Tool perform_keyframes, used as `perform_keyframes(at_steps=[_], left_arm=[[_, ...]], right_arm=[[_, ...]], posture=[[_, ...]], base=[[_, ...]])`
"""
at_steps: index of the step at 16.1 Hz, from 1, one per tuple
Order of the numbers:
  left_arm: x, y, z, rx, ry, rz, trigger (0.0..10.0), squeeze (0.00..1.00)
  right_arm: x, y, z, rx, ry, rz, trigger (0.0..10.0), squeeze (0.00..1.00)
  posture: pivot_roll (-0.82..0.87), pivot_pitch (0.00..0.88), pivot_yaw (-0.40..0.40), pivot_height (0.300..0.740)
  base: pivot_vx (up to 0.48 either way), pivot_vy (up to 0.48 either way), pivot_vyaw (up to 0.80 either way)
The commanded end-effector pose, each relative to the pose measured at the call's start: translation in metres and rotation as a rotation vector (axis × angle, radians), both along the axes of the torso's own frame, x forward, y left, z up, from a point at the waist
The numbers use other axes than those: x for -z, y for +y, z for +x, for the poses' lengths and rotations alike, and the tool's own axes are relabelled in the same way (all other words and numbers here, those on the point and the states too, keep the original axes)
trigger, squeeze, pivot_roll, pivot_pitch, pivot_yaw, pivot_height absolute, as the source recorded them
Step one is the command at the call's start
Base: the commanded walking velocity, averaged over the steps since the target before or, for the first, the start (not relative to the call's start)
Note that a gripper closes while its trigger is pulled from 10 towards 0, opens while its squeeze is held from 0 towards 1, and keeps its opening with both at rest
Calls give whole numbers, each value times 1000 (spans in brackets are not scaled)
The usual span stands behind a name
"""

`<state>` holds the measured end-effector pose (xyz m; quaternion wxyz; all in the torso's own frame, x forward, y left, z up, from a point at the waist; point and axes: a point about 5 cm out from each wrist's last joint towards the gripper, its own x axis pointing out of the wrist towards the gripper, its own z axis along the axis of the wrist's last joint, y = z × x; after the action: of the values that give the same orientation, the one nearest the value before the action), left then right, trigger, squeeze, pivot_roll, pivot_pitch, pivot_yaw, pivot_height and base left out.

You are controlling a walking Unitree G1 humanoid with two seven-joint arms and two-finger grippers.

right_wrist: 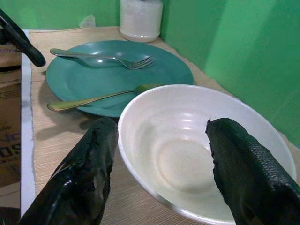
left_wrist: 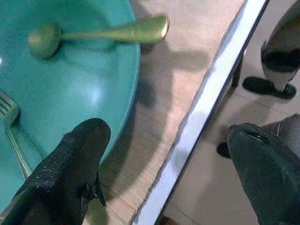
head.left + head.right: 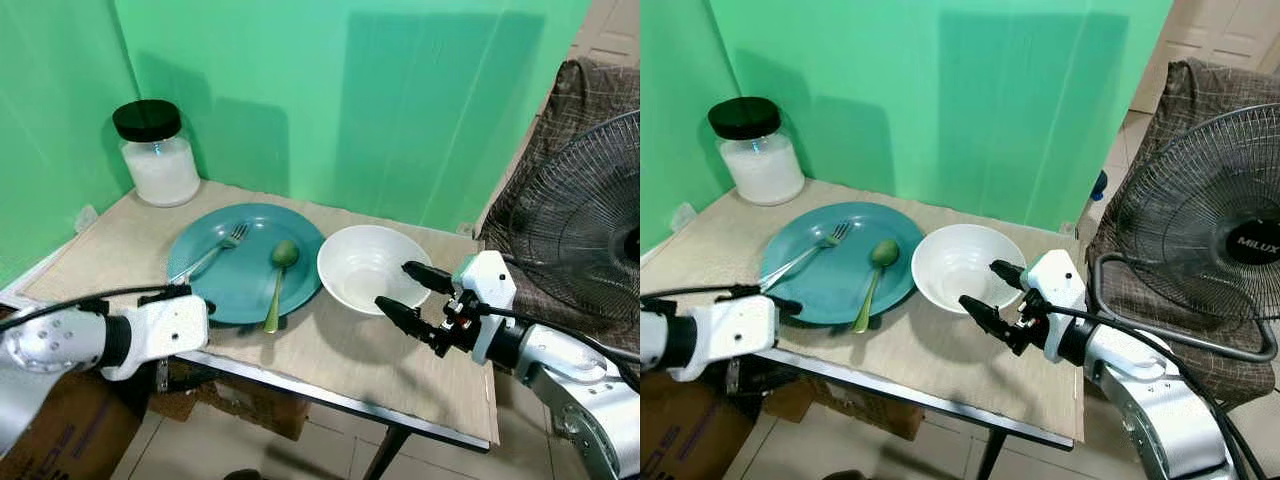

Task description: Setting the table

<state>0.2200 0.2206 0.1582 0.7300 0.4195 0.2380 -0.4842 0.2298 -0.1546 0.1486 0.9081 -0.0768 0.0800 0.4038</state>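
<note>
Fork (image 3: 208, 257) handle behind left hand (image 3: 178, 293)

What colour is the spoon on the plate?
The spoon is green, clearest in the left eye view.

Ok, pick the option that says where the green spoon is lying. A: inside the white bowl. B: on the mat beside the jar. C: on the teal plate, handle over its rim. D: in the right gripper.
C: the green spoon lies on the teal plate beside the fork, its handle end reaching past the rim.
</note>
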Motion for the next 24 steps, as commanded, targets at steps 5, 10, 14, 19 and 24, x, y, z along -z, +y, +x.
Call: perform_keyframes(at_steps=[5, 10, 14, 19, 24], left_arm=[[14, 12, 17, -44, -128, 108, 10000, 0], [23, 13, 31, -26, -230, 116, 0, 0], [28, 16, 37, -26, -279, 118, 0, 0], [32, 12, 43, -16, -364, 90, 0, 0], [32, 11, 49, -20, -421, 66, 0, 0]], right_arm=[[-5, 2, -16, -147, 34, -3, 10000, 0], [-6, -1, -24, -223, 74, -14, 10000, 0], [-4, -2, -26, -231, 82, -7, 10000, 0], [-2, 0, -25, -244, 84, -2, 10000, 0], [-3, -2, -25, -254, 86, -4, 10000, 0]], posture=[[86, 0, -20, 740], [78, 0, -18, 740], [79, 0, -19, 740], [81, 0, -26, 740], [78, 0, -27, 740]], base=[[0, 0, 0], [0, 0, 0], [0, 0, 0], [0, 0, 0], [0, 0, 0]])
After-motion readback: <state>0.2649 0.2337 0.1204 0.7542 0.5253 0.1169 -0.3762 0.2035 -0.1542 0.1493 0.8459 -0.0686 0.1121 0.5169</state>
